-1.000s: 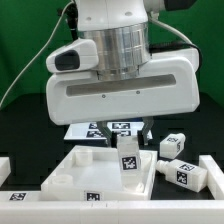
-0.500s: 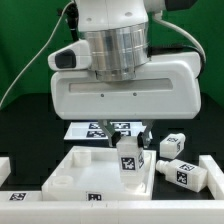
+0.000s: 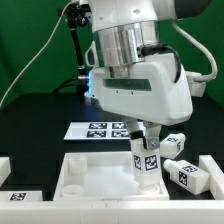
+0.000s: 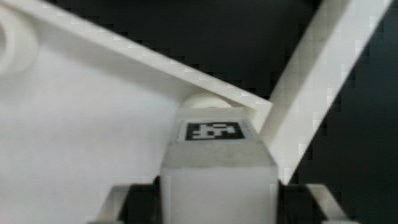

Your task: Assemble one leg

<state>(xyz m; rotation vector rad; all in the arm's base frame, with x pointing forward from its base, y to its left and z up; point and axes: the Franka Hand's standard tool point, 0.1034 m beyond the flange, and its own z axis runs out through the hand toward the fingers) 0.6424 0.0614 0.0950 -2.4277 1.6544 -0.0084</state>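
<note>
My gripper [image 3: 146, 150] is shut on a white leg [image 3: 146, 161] with a black-and-white tag. It holds the leg upright at the near right corner of the large flat white panel [image 3: 85, 178]. In the wrist view the leg [image 4: 221, 165] fills the space between my dark fingers [image 4: 135, 205], with its tag facing the camera, over the panel's corner [image 4: 107, 110]. Whether the leg's lower end sits in a socket is hidden. Two more white legs [image 3: 174, 145] [image 3: 186, 174] lie on the table on the exterior view's right.
The marker board [image 3: 98, 130] lies flat behind the panel. A round socket [image 3: 72, 166] shows at the panel's left corner. White rails run along the front edge [image 3: 15, 195] and right side [image 3: 213, 168]. A green curtain hangs behind.
My wrist has turned sharply and the gripper has shifted toward the exterior view's right, carrying the leg and the panel with it.
</note>
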